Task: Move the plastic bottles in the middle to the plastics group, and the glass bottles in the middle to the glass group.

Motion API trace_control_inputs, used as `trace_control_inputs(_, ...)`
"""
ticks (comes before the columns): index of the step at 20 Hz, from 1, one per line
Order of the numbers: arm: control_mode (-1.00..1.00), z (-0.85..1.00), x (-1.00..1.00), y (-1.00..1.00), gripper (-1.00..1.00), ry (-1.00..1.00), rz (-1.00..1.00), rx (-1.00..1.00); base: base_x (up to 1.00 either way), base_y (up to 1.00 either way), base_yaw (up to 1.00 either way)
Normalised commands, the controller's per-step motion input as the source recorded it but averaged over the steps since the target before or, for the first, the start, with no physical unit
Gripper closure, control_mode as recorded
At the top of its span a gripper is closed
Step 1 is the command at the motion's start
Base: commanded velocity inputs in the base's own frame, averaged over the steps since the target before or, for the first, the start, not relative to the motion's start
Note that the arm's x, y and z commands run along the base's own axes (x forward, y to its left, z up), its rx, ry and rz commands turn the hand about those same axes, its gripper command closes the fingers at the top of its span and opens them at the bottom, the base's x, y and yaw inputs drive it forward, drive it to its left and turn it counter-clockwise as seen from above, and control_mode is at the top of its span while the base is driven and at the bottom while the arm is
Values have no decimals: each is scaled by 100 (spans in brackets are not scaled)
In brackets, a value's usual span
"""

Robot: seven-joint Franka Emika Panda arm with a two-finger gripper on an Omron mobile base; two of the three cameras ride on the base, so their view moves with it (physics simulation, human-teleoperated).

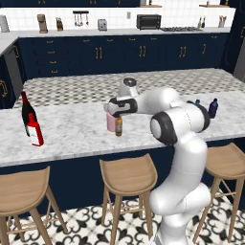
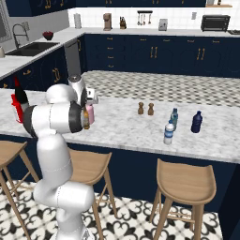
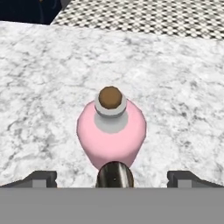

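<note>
Glass, by the look of it: pink bottle (image 3: 111, 135) and brown beer bottle (image 1: 118, 126) stand touching mid-counter (image 1: 72, 134), left of centre. Judged rigid, slippery, breakable; the beer bottle tips easily. Take the pink one around its wide body. Tool (image 3: 113, 178) hovers above, fingers (image 3: 41, 178) apart, empty.

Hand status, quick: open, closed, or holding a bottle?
Hand: open, holding nothing, fingers wide apart above the brown beer bottle, with the pink bottle just beyond.
</note>
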Motion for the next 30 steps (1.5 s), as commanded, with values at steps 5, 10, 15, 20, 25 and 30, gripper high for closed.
trace_control_inputs(5,-100,-19,10,16,-100,0,0,0,0,0,0)
trace_control_inputs(10,-100,-10,9,12,-100,0,0,0,0,0,0)
trace_control_inputs(15,-100,-4,7,1,-100,0,1,0,0,0,0)
trace_control_inputs(20,-100,-4,8,-2,100,0,0,0,0,0,0)
trace_control_inputs(25,-100,-4,1,-5,100,0,0,0,0,0,0)
trace_control_inputs(30,-100,-5,0,-6,100,-1,0,0,0,0,0)
